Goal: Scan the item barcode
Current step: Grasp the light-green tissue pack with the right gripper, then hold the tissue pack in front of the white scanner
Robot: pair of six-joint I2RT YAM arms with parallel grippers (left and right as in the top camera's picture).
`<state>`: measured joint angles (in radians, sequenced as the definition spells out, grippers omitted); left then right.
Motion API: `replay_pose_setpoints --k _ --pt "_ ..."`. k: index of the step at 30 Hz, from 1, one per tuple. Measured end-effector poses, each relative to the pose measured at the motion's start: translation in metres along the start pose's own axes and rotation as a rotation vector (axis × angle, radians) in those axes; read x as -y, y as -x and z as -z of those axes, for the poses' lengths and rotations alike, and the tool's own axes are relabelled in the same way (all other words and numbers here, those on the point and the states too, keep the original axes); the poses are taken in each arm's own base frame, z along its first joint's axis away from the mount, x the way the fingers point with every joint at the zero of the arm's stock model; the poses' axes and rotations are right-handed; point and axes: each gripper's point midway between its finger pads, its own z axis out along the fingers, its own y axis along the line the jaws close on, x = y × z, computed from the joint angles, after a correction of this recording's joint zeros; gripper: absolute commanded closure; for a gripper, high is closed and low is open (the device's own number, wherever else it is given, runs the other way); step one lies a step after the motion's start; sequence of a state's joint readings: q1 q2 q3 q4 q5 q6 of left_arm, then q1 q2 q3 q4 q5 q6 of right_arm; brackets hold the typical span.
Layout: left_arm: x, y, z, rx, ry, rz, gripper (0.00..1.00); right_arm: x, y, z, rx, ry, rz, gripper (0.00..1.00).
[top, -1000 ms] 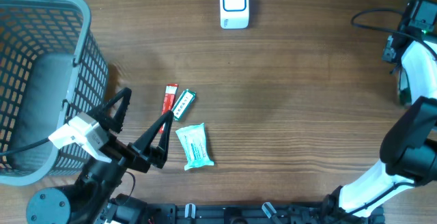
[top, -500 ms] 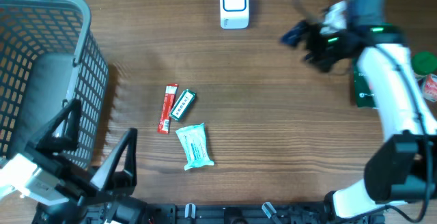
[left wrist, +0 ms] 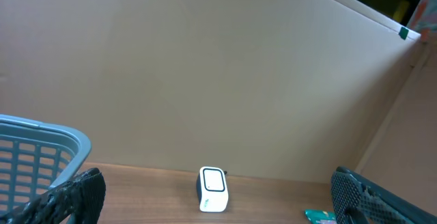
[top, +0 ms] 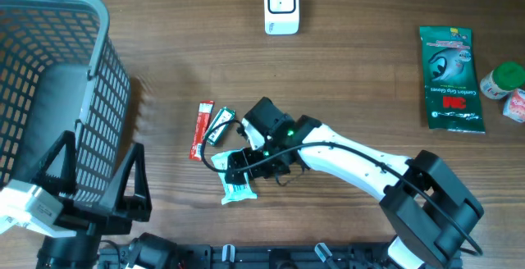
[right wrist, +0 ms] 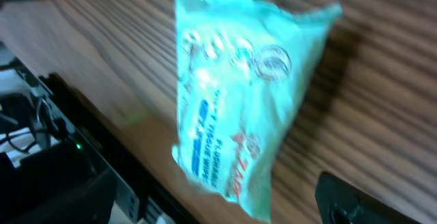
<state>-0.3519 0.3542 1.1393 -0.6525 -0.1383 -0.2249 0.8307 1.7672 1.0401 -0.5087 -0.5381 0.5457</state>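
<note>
The overhead view gives you the whole table: the white scanner at the top centre, the grey basket in the upper left, and a green 3M pouch beside a green-capped bottle at the right edge. Only the right wrist view shows you the teal packet closely. It fills that frame and lies flat on the wood, though its print is too blurred to read. The left wrist view looks along the table and shows the wall behind the scanner, which the overhead does not.

Your right gripper sits over the teal packet, in the lower centre of the overhead frame just below the red stick and the small green bar. It seems spread wide and holds nothing; both fingers show, in the lower left and right corners, clear of the packet. Your left gripper stands fully open and empty in the lower left.

Half a second ago the right arm was in the upper right near the scanner; now it is down at the packet. A second ago the left gripper was beside the packets; it has pulled back.
</note>
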Motion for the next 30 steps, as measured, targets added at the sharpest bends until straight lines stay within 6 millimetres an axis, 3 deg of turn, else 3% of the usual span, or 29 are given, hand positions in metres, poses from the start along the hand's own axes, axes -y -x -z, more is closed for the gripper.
replay_pose_setpoints --k 2,3,4,11,16,18,19,20,25,28,30 --pt "-0.001 -0.002 0.0 -0.008 0.003 0.002 0.0 0.001 0.001 -0.004 0.006 -0.008 0.002 0.21" --pt "-0.001 -0.003 0.0 -0.011 0.003 0.003 0.0 0.003 0.001 -0.009 -0.003 -0.008 -0.004 0.32" --pt "-0.001 -0.004 0.0 -0.016 0.005 0.003 0.0 0.011 -0.003 -0.02 -0.036 -0.02 -0.028 0.35" --pt "-0.002 -0.005 0.0 -0.022 0.007 0.003 0.0 0.019 -0.005 -0.026 -0.074 -0.004 -0.068 0.39" --pt "-0.006 -0.016 0.001 -0.066 0.024 -0.001 0.0 0.017 -0.003 -0.032 -0.079 0.024 -0.1 0.49" --pt "-0.006 -0.017 0.001 -0.07 0.025 -0.001 0.0 0.011 -0.002 -0.037 -0.097 0.077 -0.111 0.67" --pt "-0.006 -0.017 0.001 -0.07 0.026 0.002 0.0 0.011 -0.002 -0.04 -0.112 0.098 -0.125 0.86" --pt "-0.006 -0.018 0.001 -0.073 0.027 0.002 0.0 0.012 -0.002 -0.041 -0.129 0.115 -0.146 0.95" --pt "-0.009 -0.027 0.002 -0.11 0.04 -0.004 0.0 0.011 0.0 -0.031 -0.167 0.189 -0.228 0.96" --pt "-0.011 -0.031 0.002 -0.124 0.045 -0.006 0.0 0.021 -0.012 -0.003 -0.302 0.277 -0.532 0.96" --pt "-0.011 -0.031 0.002 -0.124 0.046 -0.006 0.0 0.022 -0.016 0.02 -0.422 0.36 -0.842 0.96"
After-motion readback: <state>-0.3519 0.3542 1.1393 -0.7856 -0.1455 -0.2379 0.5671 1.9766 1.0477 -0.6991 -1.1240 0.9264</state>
